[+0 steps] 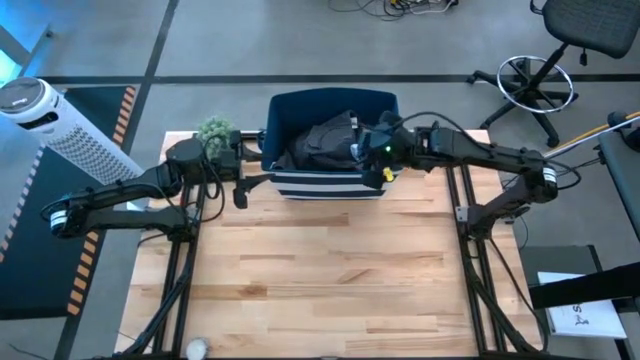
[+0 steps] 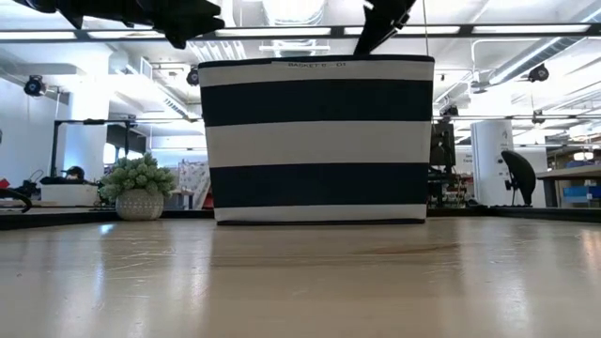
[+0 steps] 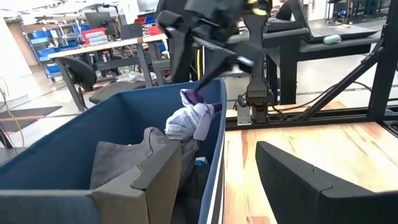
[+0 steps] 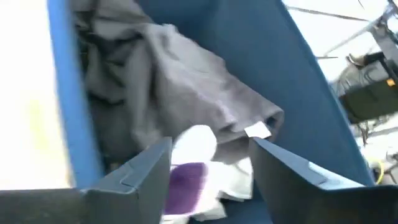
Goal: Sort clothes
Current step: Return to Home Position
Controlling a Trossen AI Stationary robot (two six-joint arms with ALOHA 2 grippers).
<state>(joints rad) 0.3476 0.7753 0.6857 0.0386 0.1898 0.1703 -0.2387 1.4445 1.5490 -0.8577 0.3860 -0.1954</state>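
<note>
With the clothes (image 1: 322,140) heaped in the bin (image 1: 330,186), the open right claw (image 4: 210,149) above them should lift clear of the rim before swinging home, and the open left claw (image 3: 219,167) beside the bin retreat without nudging it.

You're looking at a bin (image 2: 319,122) banded navy and white outside, plain blue inside. The garment (image 4: 180,87) in it reads dark grey; the sock (image 4: 194,149) is pale, perhaps white or light grey, with a purple patch. Your table (image 1: 330,270) is blond wood
</note>
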